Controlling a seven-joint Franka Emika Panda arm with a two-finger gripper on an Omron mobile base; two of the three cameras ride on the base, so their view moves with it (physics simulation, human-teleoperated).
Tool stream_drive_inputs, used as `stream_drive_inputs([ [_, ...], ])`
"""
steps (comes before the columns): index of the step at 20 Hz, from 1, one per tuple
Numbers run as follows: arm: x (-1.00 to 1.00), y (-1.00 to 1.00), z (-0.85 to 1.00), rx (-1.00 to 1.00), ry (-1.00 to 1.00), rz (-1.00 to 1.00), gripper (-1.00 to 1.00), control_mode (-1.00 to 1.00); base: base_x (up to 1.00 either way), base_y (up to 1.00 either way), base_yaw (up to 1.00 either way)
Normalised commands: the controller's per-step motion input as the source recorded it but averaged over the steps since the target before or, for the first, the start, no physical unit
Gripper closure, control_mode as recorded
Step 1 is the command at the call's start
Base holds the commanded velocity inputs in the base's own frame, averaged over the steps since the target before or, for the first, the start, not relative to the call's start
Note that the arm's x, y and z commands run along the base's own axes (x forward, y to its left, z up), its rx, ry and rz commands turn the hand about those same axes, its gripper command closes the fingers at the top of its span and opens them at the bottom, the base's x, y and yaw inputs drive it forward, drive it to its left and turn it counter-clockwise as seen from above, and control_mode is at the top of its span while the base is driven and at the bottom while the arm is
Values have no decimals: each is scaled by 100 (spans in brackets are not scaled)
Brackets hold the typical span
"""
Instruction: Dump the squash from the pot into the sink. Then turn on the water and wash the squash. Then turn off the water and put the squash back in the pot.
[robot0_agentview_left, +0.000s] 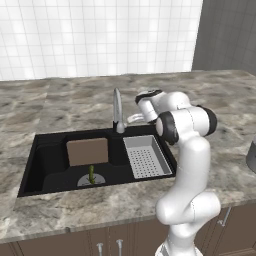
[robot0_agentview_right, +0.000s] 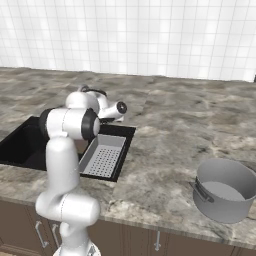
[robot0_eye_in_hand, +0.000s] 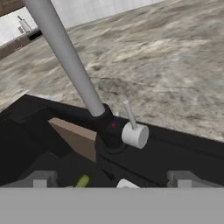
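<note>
In the hand view the two light grey fingertips (robot0_eye_in_hand: 41, 179) stand wide apart at the bottom edge, one at either side, with nothing between them and nothing touched. The gripper (robot0_eye_in_hand: 113, 181) looks down over the rim of the sink (robot0_eye_in_hand: 175, 153). Just past the fingertips a sliver of the squash (robot0_eye_in_hand: 82, 180) shows yellow-green in the black basin, and a brown board (robot0_eye_in_hand: 76, 138) leans beside it. Above sits the faucet's base with its round white knob and thin lever (robot0_eye_in_hand: 133, 131); the grey spout (robot0_eye_in_hand: 65, 52) slants up and away.

From the left base view, the squash (robot0_agentview_left: 92, 174) lies front to back across the round grey drain (robot0_agentview_left: 91, 181), small, greenish and slender, in front of the brown board (robot0_agentview_left: 87, 151). A grey perforated tray (robot0_agentview_left: 146, 156) fills the sink's right part.

The pot (robot0_agentview_right: 227, 189), grey brushed metal with a loop handle, stands upright on the marble counter (robot0_agentview_right: 175, 125), well apart to the right of the sink. White tiles (robot0_agentview_right: 130, 35) cover the wall behind.
</note>
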Motion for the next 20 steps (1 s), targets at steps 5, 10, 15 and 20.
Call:
stream_drive_inputs([
  [5,31,1,-2,0,1,-8,-100,-100,0,0,0],
  [10,42,1,0,0,2,-6,-100,-100,0,0,0],
  [15,36,1,-3,0,2,-5,-100,-100,0,0,0],
  [20,16,6,-12,0,1,-4,-100,-100,0,0,0],
])
